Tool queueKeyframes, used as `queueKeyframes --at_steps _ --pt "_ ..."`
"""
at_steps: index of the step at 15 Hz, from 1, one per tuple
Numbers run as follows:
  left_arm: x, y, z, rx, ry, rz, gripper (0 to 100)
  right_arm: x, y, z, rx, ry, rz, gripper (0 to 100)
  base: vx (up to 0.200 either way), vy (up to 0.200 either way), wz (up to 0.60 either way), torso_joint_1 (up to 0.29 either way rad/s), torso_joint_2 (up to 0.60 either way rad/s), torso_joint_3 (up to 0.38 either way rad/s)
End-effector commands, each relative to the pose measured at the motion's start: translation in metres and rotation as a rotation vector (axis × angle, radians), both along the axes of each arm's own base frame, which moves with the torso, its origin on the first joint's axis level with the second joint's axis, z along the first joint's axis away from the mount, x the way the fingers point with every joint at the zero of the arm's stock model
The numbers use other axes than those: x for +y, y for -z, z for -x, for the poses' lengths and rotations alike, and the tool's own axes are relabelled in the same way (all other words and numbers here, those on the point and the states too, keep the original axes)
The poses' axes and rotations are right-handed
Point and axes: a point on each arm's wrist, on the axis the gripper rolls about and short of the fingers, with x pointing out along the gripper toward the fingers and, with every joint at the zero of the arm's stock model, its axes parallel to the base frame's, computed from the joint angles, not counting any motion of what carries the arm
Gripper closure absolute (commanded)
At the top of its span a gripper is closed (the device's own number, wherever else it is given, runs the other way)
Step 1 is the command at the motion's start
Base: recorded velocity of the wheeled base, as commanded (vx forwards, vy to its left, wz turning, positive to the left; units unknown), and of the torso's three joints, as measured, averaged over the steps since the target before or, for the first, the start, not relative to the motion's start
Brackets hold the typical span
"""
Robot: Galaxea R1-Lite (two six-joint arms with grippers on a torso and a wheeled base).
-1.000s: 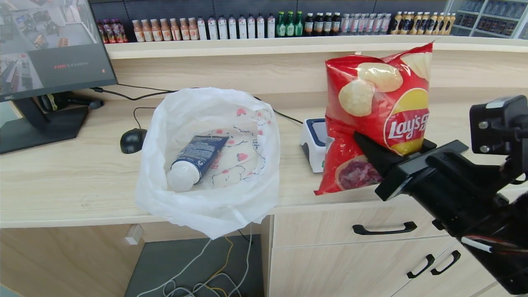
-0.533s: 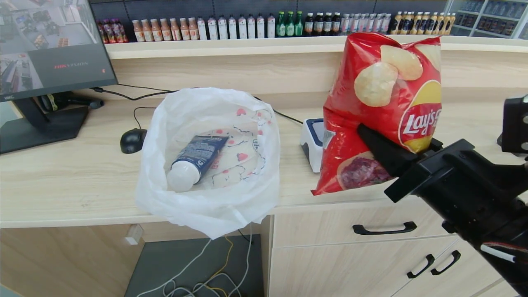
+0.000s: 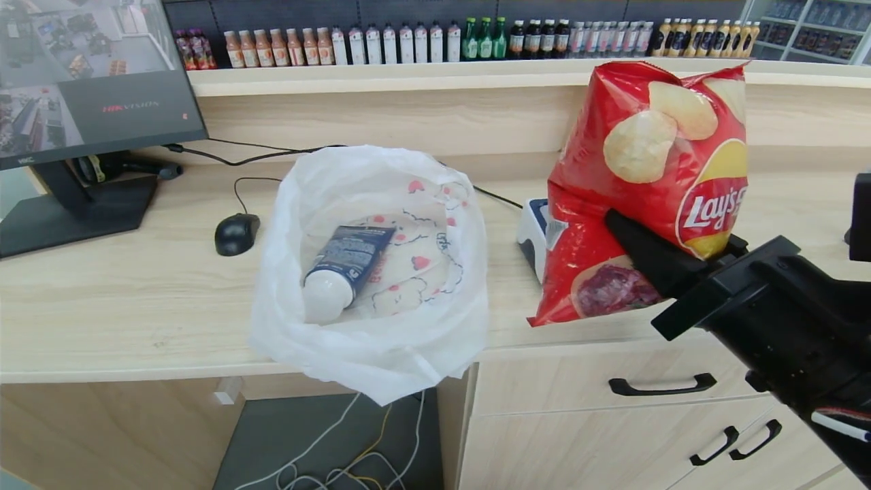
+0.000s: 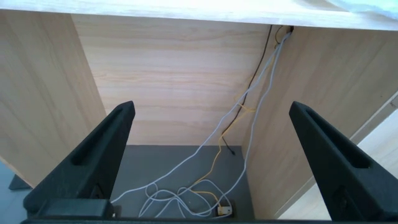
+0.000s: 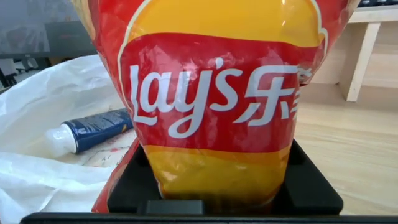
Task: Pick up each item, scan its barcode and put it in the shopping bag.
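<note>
Chip bag upright, pinched at its lower half by the right gripper, above the counter edge, seemingly just before the scanner, right of the shopping bag. Left gripper spread wide, empty.

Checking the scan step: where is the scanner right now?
Head view: the scanner sits on the counter, just right of the shopping bag, partly hidden behind the chip bag in the right gripper.
</note>
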Motion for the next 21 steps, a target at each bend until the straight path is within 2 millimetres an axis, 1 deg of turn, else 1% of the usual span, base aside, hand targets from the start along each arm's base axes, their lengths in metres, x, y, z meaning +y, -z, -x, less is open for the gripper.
queueKeyframes --at_steps 1,3,5,6,7,9,10,13,14,15,16,17,18,21 --pt "0.0 0.0 0.0 -0.001 -0.002 0.001 0 0.0 0.0 0.0 -0.005 -0.009 0.0 100 0.0 0.2 0.0 0.012 0.0 0.002" --pt "0.0 0.0 0.0 -0.001 -0.002 0.004 0 -0.001 0.004 0.002 0.003 -0.014 0.009 100 0.0 0.2 0.0 0.0 0.0 0.0" --pt "0.0 0.0 0.0 -0.001 -0.002 0.004 0 -0.002 0.003 0.003 -0.001 -0.014 0.005 100 0.0 0.2 0.0 0.002 0.0 0.005" --pt "0.0 0.0 0.0 -0.001 -0.002 0.002 0 -0.003 -0.007 -0.001 -0.012 0.0 -0.039 100 0.0 0.2 0.0 0.007 0.0 -0.002" --pt "0.0 0.0 0.0 -0.002 0.0 -0.001 0 -0.002 -0.015 -0.004 -0.013 0.006 -0.082 100 0.0 0.0 0.0 0.0 0.0 0.0" --pt "0.0 0.0 0.0 -0.001 -0.002 -0.001 0 0.002 -0.02 -0.004 0.023 -0.017 -0.097 100 0.0 0.0 0.0 0.0 0.0 0.0" --pt "0.0 0.0 0.0 -0.001 -0.002 -0.001 0 0.007 -0.026 -0.006 0.039 -0.044 -0.133 100 0.0 0.0 0.0 0.0 0.0 0.0" --pt "0.0 0.0 0.0 -0.002 -0.002 -0.001 0 0.02 -0.058 -0.02 0.16 -0.073 -0.198 100 0.0 0.0 0.0 0.0 0.0 0.0" --pt "0.0 0.0 0.0 -0.001 -0.002 -0.001 0 0.023 -0.063 -0.023 0.19 -0.081 -0.222 100 0.0 0.0 0.0 0.0 0.0 0.0" --pt "0.0 0.0 0.0 -0.002 0.0 -0.001 0 0.03 -0.074 -0.032 0.265 -0.069 -0.289 100 0.0 0.0 0.0 0.0 0.0 0.0" --pt "0.0 0.0 0.0 -0.001 -0.002 -0.001 0 0.036 -0.078 -0.04 0.322 -0.064 -0.346 100 0.0 0.0 0.0 0.0 0.0 0.0" --pt "0.0 0.0 0.0 -0.001 -0.002 -0.001 0 0.042 -0.079 -0.047 0.374 -0.053 -0.394 100 0.0 0.0 0.0 0.0 0.0 0.0" --pt "0.0 0.0 0.0 -0.001 -0.002 -0.001 0 0.047 -0.076 -0.053 0.422 -0.033 -0.405 100 0.0 0.0 0.0 0.0 0.0 0.0" --pt "0.0 0.0 0.0 -0.001 -0.002 -0.001 0 0.062 -0.059 -0.069 0.523 -0.014 -0.43 100 0.0 0.0 0.0 0.0 0.0 0.0"
